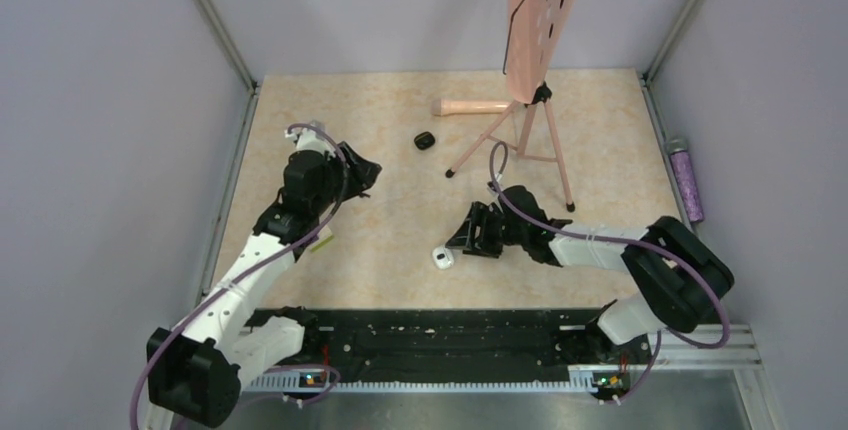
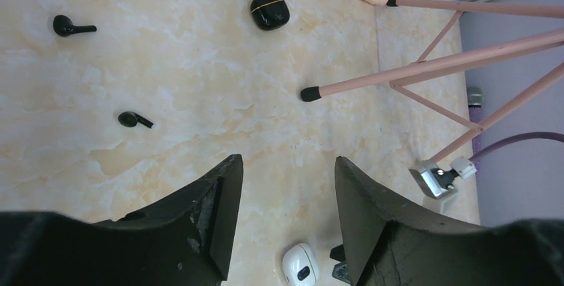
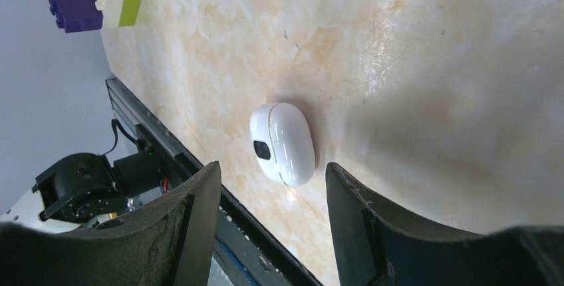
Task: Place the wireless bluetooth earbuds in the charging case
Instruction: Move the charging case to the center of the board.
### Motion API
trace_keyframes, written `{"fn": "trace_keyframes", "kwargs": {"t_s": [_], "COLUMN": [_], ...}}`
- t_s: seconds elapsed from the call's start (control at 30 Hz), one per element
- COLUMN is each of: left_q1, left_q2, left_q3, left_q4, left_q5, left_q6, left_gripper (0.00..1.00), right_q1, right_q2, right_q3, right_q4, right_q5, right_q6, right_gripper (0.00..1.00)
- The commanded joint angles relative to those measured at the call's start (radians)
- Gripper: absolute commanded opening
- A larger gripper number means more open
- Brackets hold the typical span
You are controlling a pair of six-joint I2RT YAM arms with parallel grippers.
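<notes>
Earbuds [image 2: 135, 120] lie loose and apart on the table [image 2: 199, 86], ahead of the left gripper [image 2: 286, 163], whose jaws stand apart, holding nothing. Black case [image 2: 269, 11] sits closed beyond them. Right gripper [image 3: 273, 169] is likewise spread and empty, just short of a closed white case [image 3: 282, 143].

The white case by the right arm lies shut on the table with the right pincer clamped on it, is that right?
Not quite. The right pincer is open, not clamped: the right wrist view shows its fingers apart, with the white case lying free on the table at their tips. The rest holds: the case is shut and on the table.
</notes>
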Motion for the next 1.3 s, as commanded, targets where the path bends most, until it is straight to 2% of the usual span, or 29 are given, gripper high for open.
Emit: {"fn": "trace_keyframes", "kwargs": {"t_s": [0.0,0.17,0.33,0.47,0.6,0.8,0.93,1.07,1.27], "left_q1": [0.005,0.005,-0.012,-0.016,-0.036,-0.065,-0.089,-0.094,-0.105], "left_q2": [0.028,0.18,0.493,0.764,0.963,1.207,1.281,1.309,1.377], "left_q3": [0.018,0.137,0.397,0.699,0.912,1.194,1.257,1.237,1.29], "left_q4": [-0.021,-0.127,-0.29,-0.47,-0.519,-0.571,-0.514,-0.413,-0.39], "left_q5": [-0.024,-0.087,-0.1,-0.083,-0.071,-0.131,-0.199,-0.158,-0.142], "left_q6": [-0.001,0.024,0.132,0.19,0.241,0.282,0.358,0.42,0.469], "left_gripper": [0.6,0.65,0.77,0.78,0.77,0.76,0.76,0.77,0.76], "right_q1": [0.007,0.006,0.005,0.001,0.0,-0.001,-0.002,-0.001,-0.002], "right_q2": [-0.125,-0.3,-0.467,-0.557,-0.583,-0.578,-0.566,-0.554,-0.527], "right_q3": [0.001,-0.019,-0.029,-0.032,-0.039,-0.02,0.0,0.007,0.022], "right_q4": [-0.139,-0.302,-0.424,-0.49,-0.514,-0.537,-0.55,-0.545,-0.537], "right_q5": [0.128,0.316,0.482,0.528,0.526,0.53,0.533,0.526,0.516], "right_q6": [-0.057,-0.08,-0.089,-0.083,-0.076,-0.075,-0.075,-0.072,-0.075], "right_gripper": [0.57,0.56,0.56,0.56,0.56,0.56,0.56,0.56,0.56]}}
